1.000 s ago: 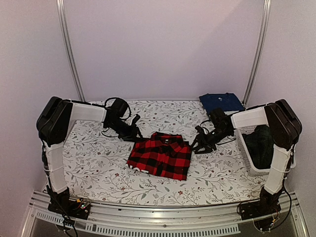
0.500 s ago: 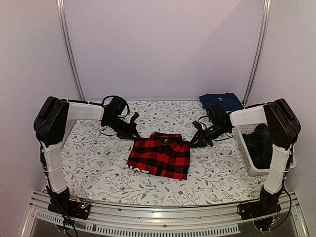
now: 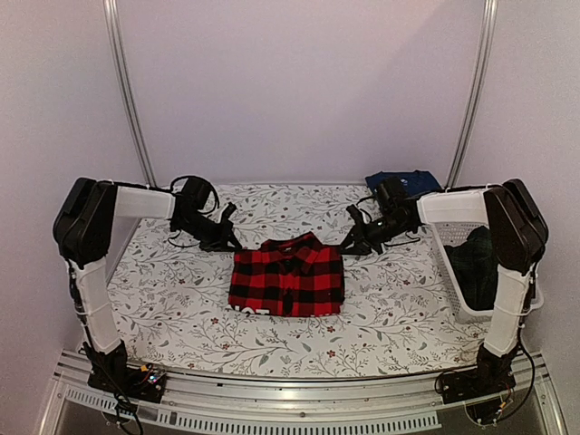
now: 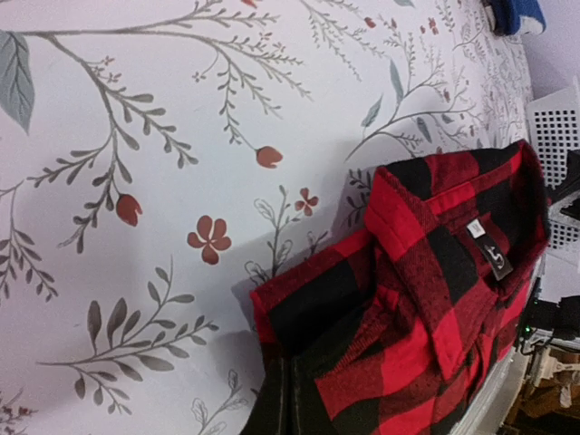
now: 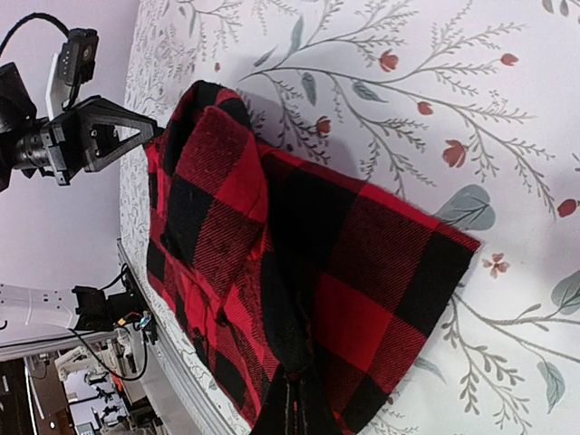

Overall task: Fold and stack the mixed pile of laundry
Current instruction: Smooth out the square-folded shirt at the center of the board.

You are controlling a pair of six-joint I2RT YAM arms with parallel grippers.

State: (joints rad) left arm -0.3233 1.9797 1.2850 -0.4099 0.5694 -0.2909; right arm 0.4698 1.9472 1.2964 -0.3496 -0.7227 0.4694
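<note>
The folded red-and-black checked flannel shirt (image 3: pixel 288 277) lies mid-table, collar toward the back. My left gripper (image 3: pixel 235 247) is shut on its far left corner, seen in the left wrist view (image 4: pixel 288 399) where the shirt (image 4: pixel 426 299) hangs from the pinch. My right gripper (image 3: pixel 346 246) is shut on the far right corner; the right wrist view (image 5: pixel 294 412) shows the shirt (image 5: pixel 308 290) pinched the same way. A navy blue folded garment (image 3: pixel 404 184) lies at the back right. A dark green-navy plaid garment (image 3: pixel 477 263) sits in the basket.
The white lattice basket (image 3: pixel 451 272) stands at the table's right edge, beside my right arm. The floral table cloth (image 3: pixel 172 299) covers the whole surface. Metal rails run along the near edge and up both back corners.
Both grippers shut on the shirt's far corners and moved left and a little back. The shirt has been pulled square and straight; it was skewed before.
</note>
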